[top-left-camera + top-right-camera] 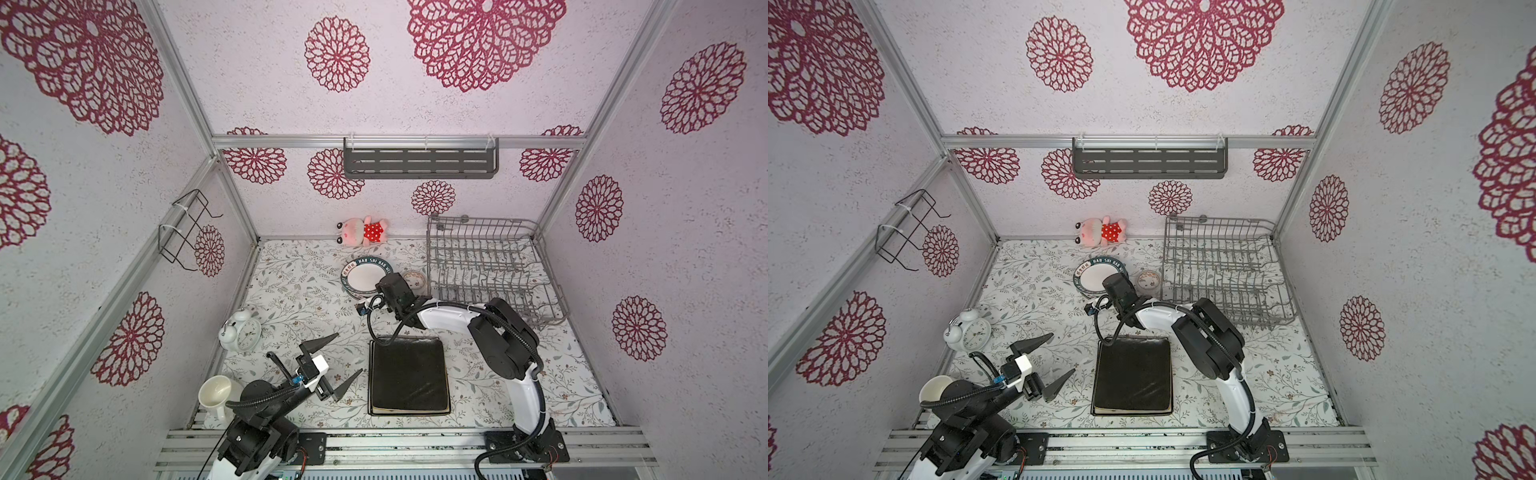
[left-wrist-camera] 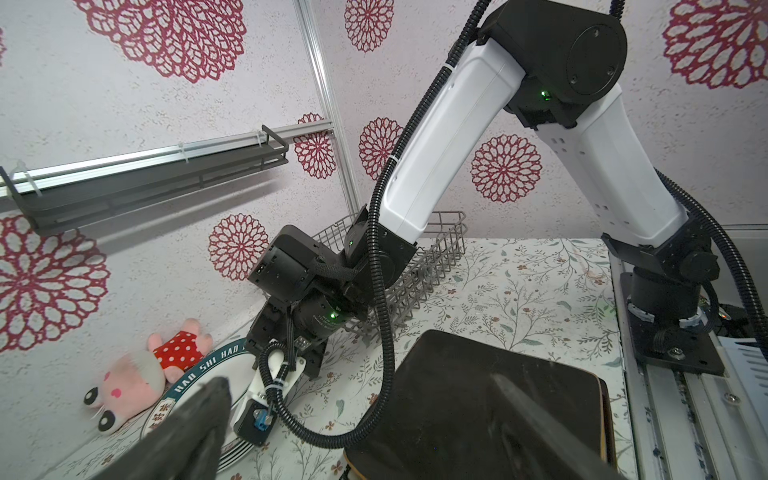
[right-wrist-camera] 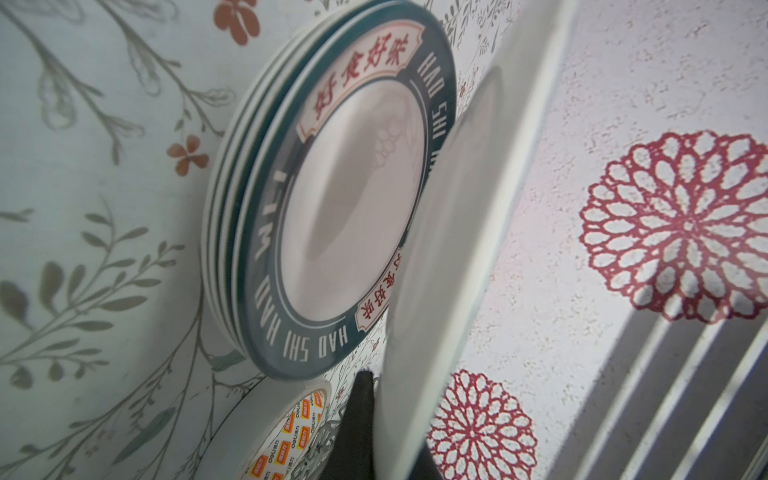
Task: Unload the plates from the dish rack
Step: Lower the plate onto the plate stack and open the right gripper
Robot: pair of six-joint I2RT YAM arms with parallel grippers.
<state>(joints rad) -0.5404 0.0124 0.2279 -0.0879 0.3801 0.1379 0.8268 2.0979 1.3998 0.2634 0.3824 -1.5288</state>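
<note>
Closest thing to the lens in the right wrist view is a round white plate (image 3: pixel 461 232) with a dark lettered rim, its plain underside showing, seen edge-on and tilted, pinched by its rim in the right gripper (image 3: pixel 386 436). So those jaws are clamped together on the plate. It hangs just above the stack of round white plates with dark lettered rims (image 3: pixel 353 195), and I can't tell whether they touch.

Progress-wise this looks nearly done. In both top views the grey wire dish rack (image 1: pixel 484 226) sits in the far right corner of the flower-print table (image 1: pixel 291 291), and I can't spot a single plate left among its tines. The round stack is just left of the rack, and a stack of square plates with a black one on top (image 1: pixel 409 374) lies flat near the front edge. My guess is that the plate in hand is the last one. All that's left would be laying it on the round stack and letting go.

Left gripper (image 1: pixel 349 353) hovers over the table just left of the square stack, jaws spread wide apart, nothing between them and touching nothing.
</note>
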